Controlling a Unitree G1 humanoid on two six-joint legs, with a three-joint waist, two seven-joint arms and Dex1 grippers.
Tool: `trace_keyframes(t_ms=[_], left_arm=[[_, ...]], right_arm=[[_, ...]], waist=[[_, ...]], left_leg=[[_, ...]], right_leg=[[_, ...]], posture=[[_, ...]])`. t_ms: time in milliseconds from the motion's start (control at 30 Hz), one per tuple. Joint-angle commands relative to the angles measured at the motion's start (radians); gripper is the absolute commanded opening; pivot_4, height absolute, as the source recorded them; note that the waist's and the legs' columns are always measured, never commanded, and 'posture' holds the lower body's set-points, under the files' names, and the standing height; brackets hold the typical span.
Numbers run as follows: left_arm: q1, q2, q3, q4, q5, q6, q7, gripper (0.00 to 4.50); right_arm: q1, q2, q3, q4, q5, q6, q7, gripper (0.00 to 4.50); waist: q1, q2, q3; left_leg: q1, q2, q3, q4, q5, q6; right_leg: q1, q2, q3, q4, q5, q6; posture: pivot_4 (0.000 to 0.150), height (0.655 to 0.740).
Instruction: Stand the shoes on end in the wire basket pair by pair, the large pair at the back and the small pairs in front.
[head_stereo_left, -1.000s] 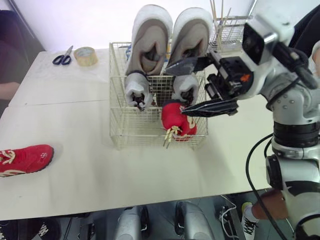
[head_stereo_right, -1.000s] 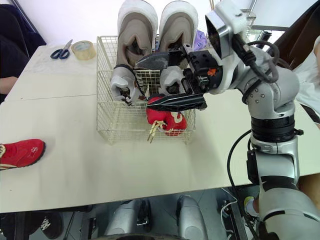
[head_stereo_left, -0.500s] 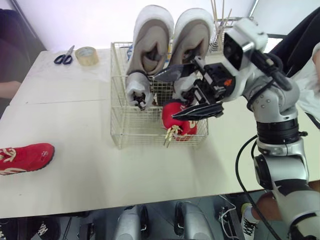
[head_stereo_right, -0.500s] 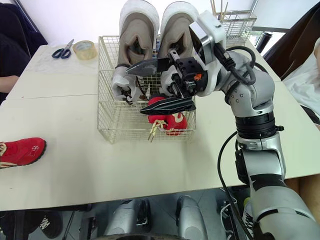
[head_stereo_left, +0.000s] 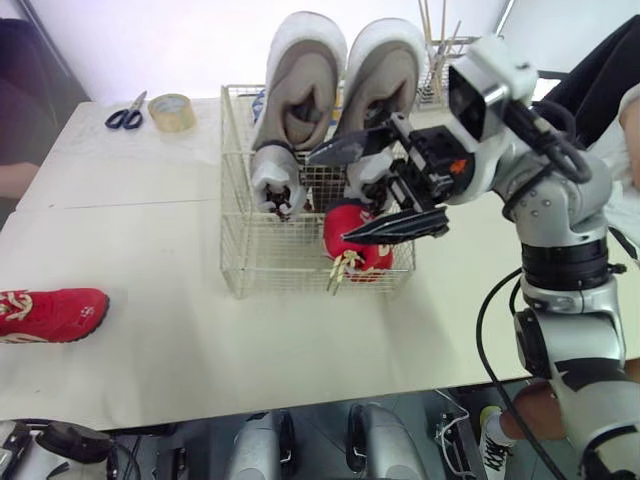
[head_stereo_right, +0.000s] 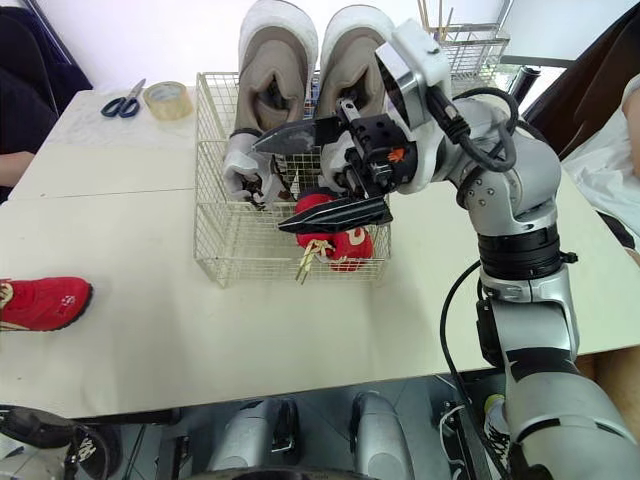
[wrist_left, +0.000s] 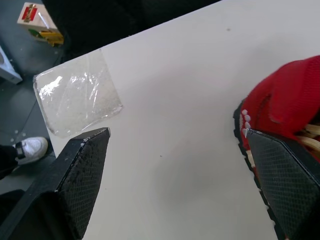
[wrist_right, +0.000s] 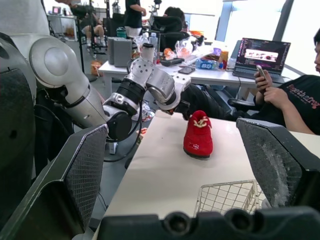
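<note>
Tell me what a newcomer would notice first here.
The pair of large grey shoes standing on end at the back of the wire basket towers over the middle of the table. In front of them the right gripper hangs open over a red shoe in the basket's front right corner, while a second red shoe lies alone at the table's left edge.

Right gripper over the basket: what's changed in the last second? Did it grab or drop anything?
The right gripper swung a little toward the robot's left, further in over the basket, jaws wide open and empty throughout. Nothing was taken hold of or let go. The red shoe in the basket, the big grey pair behind it and the red shoe on the table stayed put.
</note>
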Motion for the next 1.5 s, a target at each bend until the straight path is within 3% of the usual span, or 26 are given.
trace_keyframes(t_ms=[33,233,300,367,567,833,1033,1133,1267,1400,1500], left_arm=[[-0.034,0.000,0.015,-0.001,0.110,0.007,-0.057,4.50],[-0.086,-0.001,-0.030,0.087,0.271,-0.071,-0.170,4.50],[-0.100,-0.003,-0.052,0.125,0.315,-0.109,-0.203,4.00],[-0.114,-0.007,-0.077,0.165,0.353,-0.148,-0.232,3.19],[-0.154,-0.022,-0.126,0.234,0.437,-0.219,-0.301,0.02],[-0.195,0.007,-0.180,0.272,0.493,-0.268,-0.394,0.02],[-0.192,0.009,-0.190,0.058,0.504,-0.152,-0.471,0.02],[-0.197,-0.001,-0.169,-0.086,0.527,-0.025,-0.512,0.79],[-0.185,0.009,-0.169,-0.167,0.557,0.009,-0.558,2.61],[-0.207,0.047,-0.197,-0.120,0.606,0.009,-0.602,4.49],[-0.225,0.056,-0.224,-0.042,0.642,-0.020,-0.628,4.49]], right_arm=[[-0.003,-0.022,-0.035,-0.041,0.013,0.006,-0.017,4.47],[-0.007,-0.045,-0.042,-0.044,0.009,0.014,-0.035,4.47],[-0.012,-0.051,-0.043,-0.042,0.008,0.015,-0.041,4.50],[-0.017,-0.056,-0.042,-0.042,0.008,0.016,-0.049,4.50],[-0.018,-0.076,-0.039,-0.049,0.006,0.023,-0.066,4.50],[-0.017,-0.096,-0.042,-0.065,0.008,0.039,-0.081,4.50],[-0.018,-0.113,-0.043,-0.064,0.010,0.051,-0.081,4.50],[-0.024,-0.110,-0.040,-0.051,0.005,0.048,-0.077,4.50],[-0.033,-0.100,-0.030,-0.033,-0.003,0.040,-0.067,4.50],[-0.042,-0.088,-0.022,-0.017,-0.013,0.032,-0.056,4.50],[-0.044,-0.087,-0.023,-0.016,-0.017,0.030,-0.054,4.50]], waist=[[0.002,0.000,0.000],[0.001,0.000,0.000],[0.002,0.000,0.000],[0.003,0.000,0.000],[0.001,0.000,0.000],[0.003,-0.001,0.000],[0.000,-0.001,0.000],[0.000,-0.001,0.000],[0.000,-0.001,0.000],[0.001,-0.001,0.000],[0.003,-0.001,0.000]], left_leg=[[0.000,0.000,0.000,0.000,0.000,0.000],[0.000,0.001,0.000,0.000,0.000,0.000],[0.000,0.001,0.000,0.000,0.000,0.000],[0.000,0.001,0.000,0.001,0.000,0.000],[0.000,0.001,0.000,0.001,0.000,0.000],[0.000,0.001,0.000,0.001,0.000,0.000],[0.000,0.001,0.000,0.001,0.000,0.000],[0.000,0.001,0.000,0.001,0.000,0.000],[0.000,0.001,0.000,0.001,0.000,0.000],[0.000,0.002,0.000,0.001,0.000,0.000],[0.000,0.001,0.000,0.001,0.000,0.000]], right_leg=[[0.000,0.000,0.000,0.000,0.000,0.000],[0.000,0.004,0.000,0.000,0.000,0.000],[0.000,0.004,-0.001,0.000,0.000,0.000],[0.001,0.004,-0.001,0.000,0.000,0.000],[0.001,0.003,-0.001,0.000,0.000,0.000],[0.001,0.002,-0.001,0.000,0.000,0.000],[0.001,0.001,-0.001,0.000,0.000,0.000],[0.001,0.001,-0.001,0.000,0.000,0.000],[0.001,0.003,-0.001,0.000,0.000,0.000],[0.001,0.004,-0.001,0.000,0.000,0.000],[0.001,0.004,-0.001,0.000,0.000,0.000]], posture=[[0.150,0.7400],[0.150,0.7400],[0.150,0.7400],[0.150,0.7400],[0.150,0.7400],[0.150,0.7400],[0.150,0.7400],[0.150,0.7400],[0.150,0.7400],[0.150,0.7400],[0.150,0.7400]])
